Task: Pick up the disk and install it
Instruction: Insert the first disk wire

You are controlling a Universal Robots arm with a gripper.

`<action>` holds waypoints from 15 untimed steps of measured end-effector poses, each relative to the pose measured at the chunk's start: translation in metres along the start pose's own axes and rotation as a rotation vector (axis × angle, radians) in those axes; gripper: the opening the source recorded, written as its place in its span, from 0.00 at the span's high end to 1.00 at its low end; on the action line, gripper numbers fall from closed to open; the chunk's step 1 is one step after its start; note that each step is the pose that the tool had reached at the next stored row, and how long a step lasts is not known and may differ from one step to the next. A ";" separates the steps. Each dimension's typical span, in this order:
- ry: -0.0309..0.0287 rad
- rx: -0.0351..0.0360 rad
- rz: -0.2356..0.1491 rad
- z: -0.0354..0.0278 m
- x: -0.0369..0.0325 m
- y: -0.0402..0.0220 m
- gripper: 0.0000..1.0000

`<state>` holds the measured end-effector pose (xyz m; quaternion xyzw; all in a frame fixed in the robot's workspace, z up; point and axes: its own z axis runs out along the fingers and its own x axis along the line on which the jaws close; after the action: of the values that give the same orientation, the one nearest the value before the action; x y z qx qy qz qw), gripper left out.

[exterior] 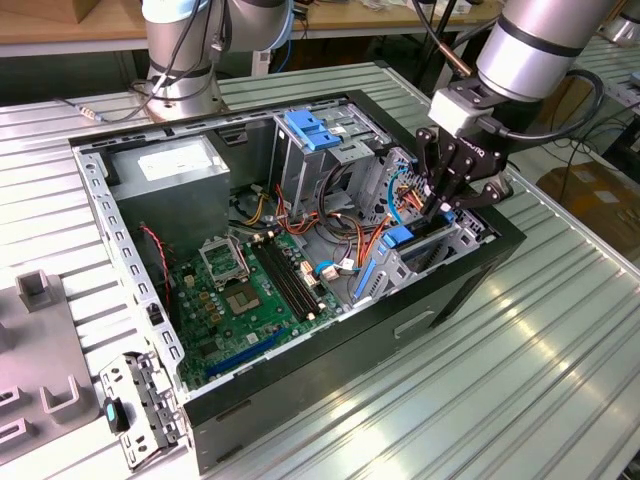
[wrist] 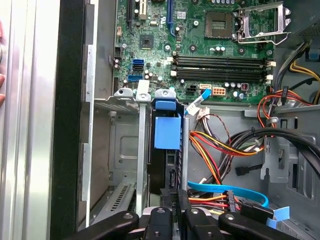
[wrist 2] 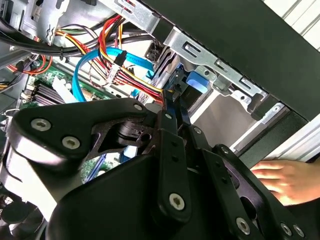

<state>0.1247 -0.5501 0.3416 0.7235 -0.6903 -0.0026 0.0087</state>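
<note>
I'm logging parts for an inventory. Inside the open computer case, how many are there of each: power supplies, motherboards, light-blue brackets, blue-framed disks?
power supply: 1
motherboard: 1
light-blue bracket: 1
disk: 1
Total: 4

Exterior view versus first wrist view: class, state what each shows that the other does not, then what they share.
Exterior view, not the first wrist view: the grey power supply, the light-blue bracket and a grey fixture block on the table. First wrist view, not the exterior view: the bay's inner metal wall beside the disk. Both: the motherboard, and the claw closed on the disk in its bay.
</note>
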 end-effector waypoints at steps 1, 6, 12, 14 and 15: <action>0.0000 0.0000 0.000 0.0000 0.0000 0.0000 0.84; -0.0001 0.0000 0.000 -0.0035 0.0002 0.0001 0.82; 0.0010 0.0000 0.000 -0.0128 0.0002 0.0002 0.76; 0.0012 0.0000 0.000 -0.0130 0.0001 0.0002 0.84; 0.0013 -0.0001 0.000 -0.0130 0.0001 0.0002 0.89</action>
<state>0.1246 -0.5501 0.3546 0.7235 -0.6903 -0.0021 0.0092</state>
